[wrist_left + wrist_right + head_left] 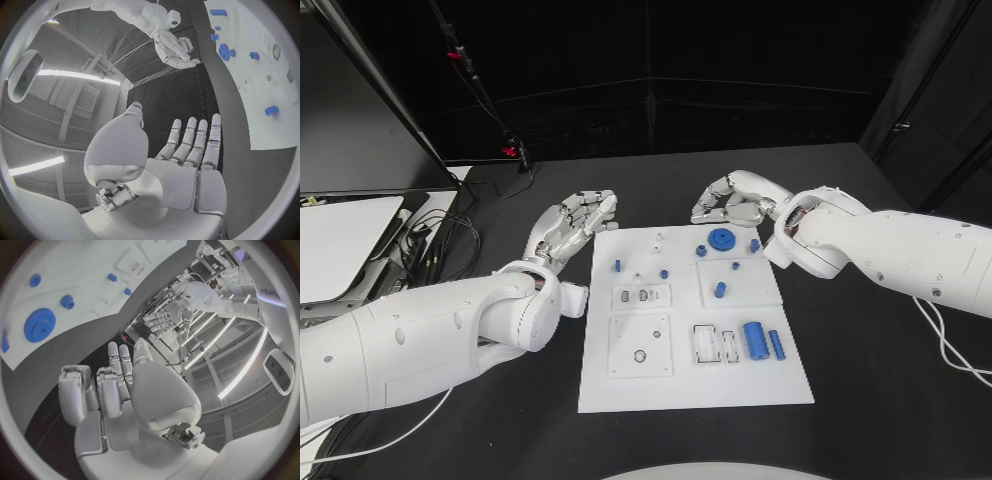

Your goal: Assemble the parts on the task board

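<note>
Both hands hover at the far end of the task board, and neither holds anything. The left hand is flat with its fingers extended and slightly apart, just beside the board's far left corner. The right hand sits beyond the far edge with its fingers partly curled; the right wrist view shows some fingers bent and others straight, with nothing between them.

The parts lie loose on the board. A blue gear rests near the far edge, just beside the right hand. A small blue peg lies next to it. A large blue cylinder and a slim blue pin lie side by side toward the near right. Smaller blue pieces are scattered across the far half.

Risks from this state:

- The gear lies flat. A shallow pinch probably slides it across the smooth plate instead of lifting it.
- The peg is close to the gear. Fingers descending on the gear may knock the peg aside.
- The cylinder and pin lie on their sides and may roll if nudged.
- The board does not appear clamped. A sideways push from either hand may shift it and spoil alignment.
- Both hands work the same far edge. Simultaneous reaches may bring the fingers into contact.
</note>
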Controlling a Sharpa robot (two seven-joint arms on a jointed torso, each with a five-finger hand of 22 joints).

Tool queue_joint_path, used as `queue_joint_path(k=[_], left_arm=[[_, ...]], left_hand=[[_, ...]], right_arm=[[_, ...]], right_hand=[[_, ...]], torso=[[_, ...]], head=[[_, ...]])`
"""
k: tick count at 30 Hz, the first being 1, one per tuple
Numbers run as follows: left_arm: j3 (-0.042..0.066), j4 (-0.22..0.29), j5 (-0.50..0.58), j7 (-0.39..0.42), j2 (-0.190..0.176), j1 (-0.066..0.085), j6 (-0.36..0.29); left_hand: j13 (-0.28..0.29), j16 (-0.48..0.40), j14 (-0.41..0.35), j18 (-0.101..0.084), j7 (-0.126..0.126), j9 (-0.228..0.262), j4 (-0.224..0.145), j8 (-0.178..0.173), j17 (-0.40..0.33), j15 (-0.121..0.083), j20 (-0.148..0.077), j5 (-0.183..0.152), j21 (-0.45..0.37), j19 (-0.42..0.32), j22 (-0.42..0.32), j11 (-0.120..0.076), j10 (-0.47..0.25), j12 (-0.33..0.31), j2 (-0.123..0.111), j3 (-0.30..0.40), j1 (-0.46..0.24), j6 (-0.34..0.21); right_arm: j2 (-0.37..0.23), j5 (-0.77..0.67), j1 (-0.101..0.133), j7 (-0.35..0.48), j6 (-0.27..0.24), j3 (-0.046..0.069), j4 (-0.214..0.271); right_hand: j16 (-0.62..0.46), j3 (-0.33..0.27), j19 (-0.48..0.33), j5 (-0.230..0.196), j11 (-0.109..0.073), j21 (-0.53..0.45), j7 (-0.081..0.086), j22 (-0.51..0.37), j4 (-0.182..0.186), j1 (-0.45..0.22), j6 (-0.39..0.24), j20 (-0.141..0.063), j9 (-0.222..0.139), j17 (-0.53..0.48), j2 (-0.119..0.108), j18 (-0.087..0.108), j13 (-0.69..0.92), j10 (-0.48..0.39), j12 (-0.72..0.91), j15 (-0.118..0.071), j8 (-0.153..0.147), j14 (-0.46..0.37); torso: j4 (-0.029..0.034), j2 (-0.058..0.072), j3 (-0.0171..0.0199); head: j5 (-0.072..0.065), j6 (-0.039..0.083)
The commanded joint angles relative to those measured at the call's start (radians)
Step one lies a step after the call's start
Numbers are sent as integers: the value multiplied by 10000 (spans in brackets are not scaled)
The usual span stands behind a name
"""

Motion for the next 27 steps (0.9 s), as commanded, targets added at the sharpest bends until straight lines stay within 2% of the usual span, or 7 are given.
queue_joint_path(k=[1, 2, 3, 4, 12, 19, 27], left_arm=[[9, 5, -75, 3084, -2, -4, 141], [9, 3, -75, 3081, -5, -10, 144], [9, 1, -75, 3079, -7, -14, 147], [9, -3, -75, 3078, -10, -20, 148], [9, -20, -75, 3054, -18, -50, 171], [10, -17, -75, 3054, -45, -59, 174], [10, -17, -75, 3047, -58, -62, 180]], left_hand=[[-15, -50, 27, 189, 1477, -10, -7, 70, -12, 34, -3, 36, 52, -71, -10, -7, 76, -2, 107, 61, 2, 100], [-15, -50, 27, 189, 1477, -10, -7, 70, -12, 34, -3, 36, 52, -71, -10, -7, 76, -2, 107, 61, 2, 100], [-15, -50, 27, 189, 1477, -10, -7, 70, -12, 34, -3, 36, 52, -71, -10, -7, 76, -2, 107, 61, 2, 100], [-15, -50, 27, 189, 1477, -10, -7, 70, -12, 34, -3, 36, 52, -71, -10, -7, 76, -2, 107, 61, 2, 100], [-16, -55, 19, 187, 1478, -13, -11, 76, -11, 36, -3, 46, 54, -79, -13, -7, 69, -7, 150, 73, 10, 113], [-16, -57, 16, 186, 1478, -16, -12, 76, -11, 36, -3, 53, 55, -83, -15, -7, 65, -10, 170, 78, 15, 114], [-16, -58, 14, 185, 1478, -18, -13, 76, -11, 37, -3, 60, 56, -86, -16, -6, 61, -12, 183, 81, 18, 113]], right_arm=[[104, -3225, -41, -986, 202, 0, -56], [149, -3580, -61, -1140, 173, 0, -78], [188, -3825, -77, -1245, 150, -1, -100], [237, -4086, -95, -1359, 123, -1, -134], [661, -5116, -218, -1893, 140, -1, -589], [949, -5529, -345, -2182, 289, 0, -880], [1254, -5726, -451, -2376, 556, 0, -1178]], right_hand=[[-82, 164, 728, -81, -21, -4, -124, 2085, -105, 392, 188, 38, 9, 1292, -96, -81, -314, -109, -468, -64, -492, 797], [-103, 209, 721, -79, -43, 0, -188, 2092, -92, 515, 262, -80, 20, 1229, -140, -81, -490, -170, -730, -253, -788, 785], [-108, 210, 718, -103, -77, 0, -206, 2091, -129, 590, 256, -118, 14, 1217, -208, -80, -529, -164, -786, -257, -874, 783], [-115, 241, 710, -100, -108, 1, -238, 2092, -106, 701, 339, -233, 22, 1209, -256, -78, -663, -102, -977, -347, -1137, 785], [-85, 365, 702, -115, -283, 11, -389, 2115, -190, 1335, 698, -408, 24, 1376, -483, -83, -721, 145, -1606, -509, -1854, 825], [-43, 425, 686, -115, -287, 5, -387, 2106, -159, 1623, 844, -414, 27, 1556, -536, -79, -721, 301, -1926, -506, -2211, 860], [-73, 368, 632, -115, -260, -32, -354, 2035, -36, 1604, 863, -407, 29, 1442, -637, -59, -712, 439, -2090, -496, -2454, 838]], torso=[[-1, -12, 8], [-6, -21, -3], [-15, -19, -2], [-21, -22, -7], [8, -54, -23], [-10, -60, -33], [9, -79, -41]], head=[[3, -28], [-4, -44], [-3, -50], [-4, -56], [-49, -117], [-6, -189], [-28, -277]])
